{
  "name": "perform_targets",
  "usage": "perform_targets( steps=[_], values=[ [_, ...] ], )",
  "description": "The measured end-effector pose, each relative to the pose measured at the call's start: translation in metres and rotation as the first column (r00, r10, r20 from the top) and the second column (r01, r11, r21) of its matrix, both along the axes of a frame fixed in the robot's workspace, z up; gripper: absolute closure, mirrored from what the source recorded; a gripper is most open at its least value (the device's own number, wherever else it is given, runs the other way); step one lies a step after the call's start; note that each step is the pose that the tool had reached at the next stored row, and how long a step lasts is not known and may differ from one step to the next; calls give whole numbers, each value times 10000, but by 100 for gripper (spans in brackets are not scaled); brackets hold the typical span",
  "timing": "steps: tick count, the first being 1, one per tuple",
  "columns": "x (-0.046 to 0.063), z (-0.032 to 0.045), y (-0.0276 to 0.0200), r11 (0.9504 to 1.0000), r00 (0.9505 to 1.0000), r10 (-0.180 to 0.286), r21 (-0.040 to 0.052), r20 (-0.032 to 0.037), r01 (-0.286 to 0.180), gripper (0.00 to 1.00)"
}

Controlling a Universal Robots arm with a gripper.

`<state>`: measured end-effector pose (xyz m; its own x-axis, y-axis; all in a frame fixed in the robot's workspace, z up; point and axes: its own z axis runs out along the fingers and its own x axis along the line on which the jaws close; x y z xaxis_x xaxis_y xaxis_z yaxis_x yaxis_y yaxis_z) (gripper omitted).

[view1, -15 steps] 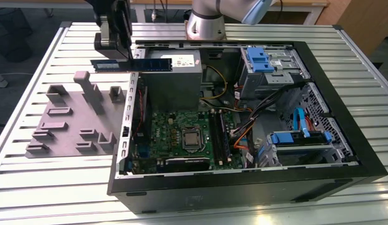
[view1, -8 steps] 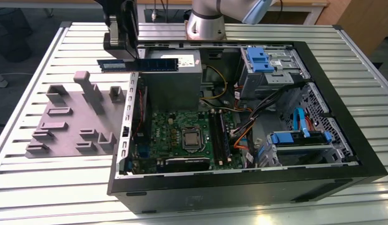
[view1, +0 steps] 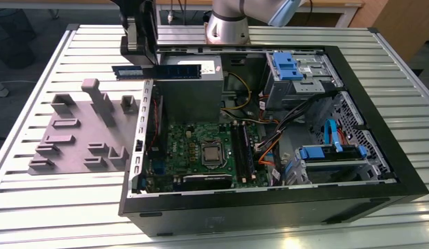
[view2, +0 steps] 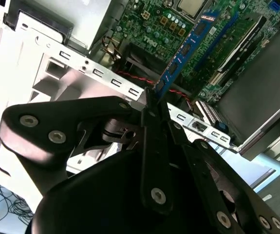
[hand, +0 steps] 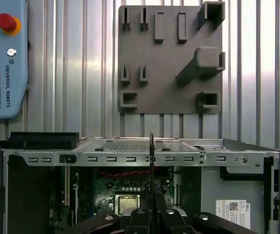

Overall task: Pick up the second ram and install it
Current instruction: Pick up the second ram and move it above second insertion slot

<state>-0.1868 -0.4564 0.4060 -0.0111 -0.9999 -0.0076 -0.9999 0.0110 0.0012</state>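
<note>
Exterior view shows the black metal gripper (view1: pixel 153 62) squeezing the long, thin, blue-green memory stick (view1: pixel 135 71). It hangs level, on its edge, above the open black computer case (view1: pixel 270 212), probably to fit a slot.

The worktop (view1: pixel 48 207) is ribbed bare metal with a dull sheen. The fixture (view1: pixel 75 140) looks like matt grey plastic — smooth-faced. The pincer (view2: pixel 152 100) is matt black, with bright screw heads. The second ram (view2: pixel 183 48) is a glossy blue circuit board — its chips dull black.
</note>
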Motion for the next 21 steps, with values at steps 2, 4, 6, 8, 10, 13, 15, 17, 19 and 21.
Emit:
perform_targets(
  steps=[2,4,6,8,10,13,15,17,19,21],
  values=[
    [27,0,0,10000,10000,0,0,0,0,86],
    [58,0,0,10000,10000,1,-1,0,-1,86],
    [87,0,0,10000,10000,1,1,1,-1,86],
    [107,0,0,10000,10000,1,0,0,-1,86],
    [125,0,0,10000,10000,0,0,0,0,86],
    [162,0,0,10000,10000,0,0,0,0,86],
    [186,0,0,10000,10000,1,-1,0,-1,86],
    [211,0,0,10000,10000,0,0,0,0,86],
    [233,0,0,10000,10000,0,0,0,0,86],
    [260,0,0,10000,10000,0,0,0,0,86]
  ],
)
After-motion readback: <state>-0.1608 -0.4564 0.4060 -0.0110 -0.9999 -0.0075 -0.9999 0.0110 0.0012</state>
